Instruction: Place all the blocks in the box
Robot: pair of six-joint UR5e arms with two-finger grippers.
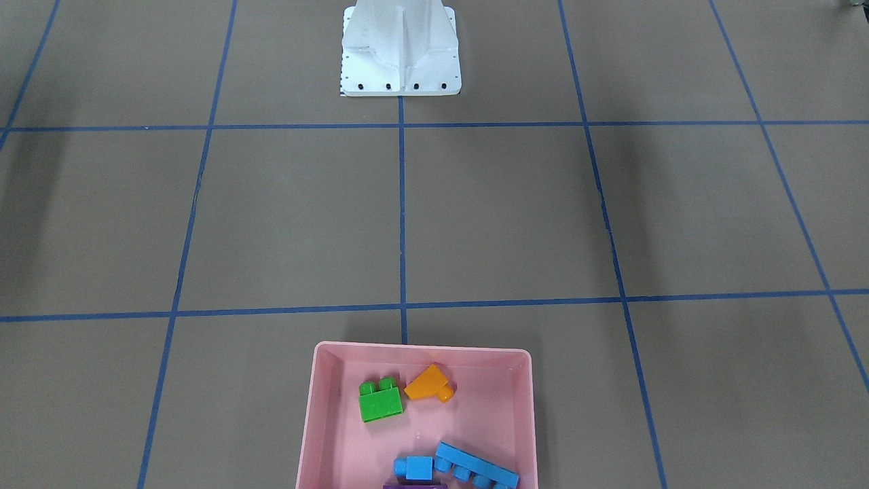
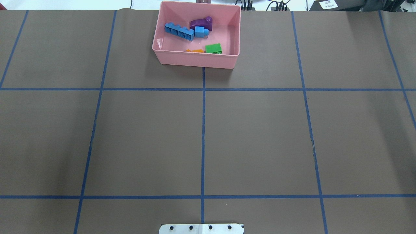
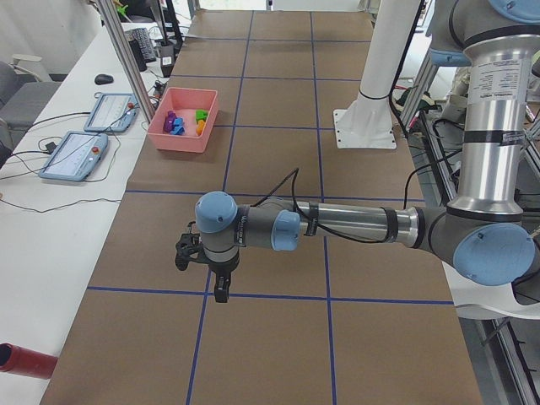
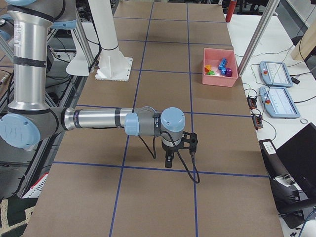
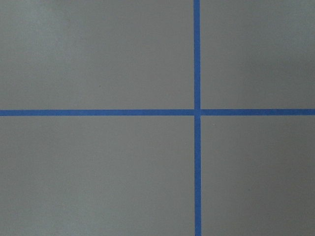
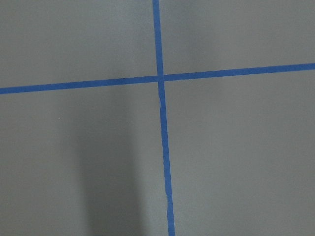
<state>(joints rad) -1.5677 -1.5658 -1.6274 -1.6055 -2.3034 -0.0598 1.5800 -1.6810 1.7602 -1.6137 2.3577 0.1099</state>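
Looking from the front-facing camera, we see the box (image 1: 475,414) at the bottom edge, well apart from the white base (image 1: 400,68). All five blocks lie inside it. The green brick (image 1: 380,402) sits just beside the orange brick (image 1: 428,384), and the small blue cube (image 1: 415,467) is at the end of the long blue bar (image 1: 475,466). The frame edge cuts off most of the purple brick (image 1: 414,485).

From overhead we get the purple brick whole, lying against the cube and the bar, while the box's near wall half hides the orange brick.

Only the side cameras give us the arms. From the exterior left, the left gripper (image 3: 221,291) hangs pointing down over the table (image 3: 278,354) near a crossing of blue tape lines, with the box far up the table by the operators' edge. From the exterior right, the right gripper (image 4: 169,162) hangs the same way at the opposite end, equally far from the box. We cannot tell how wide either claw stands, but neither grips anything.

Each wrist camera shows us just brown table cover and a tape crossing.
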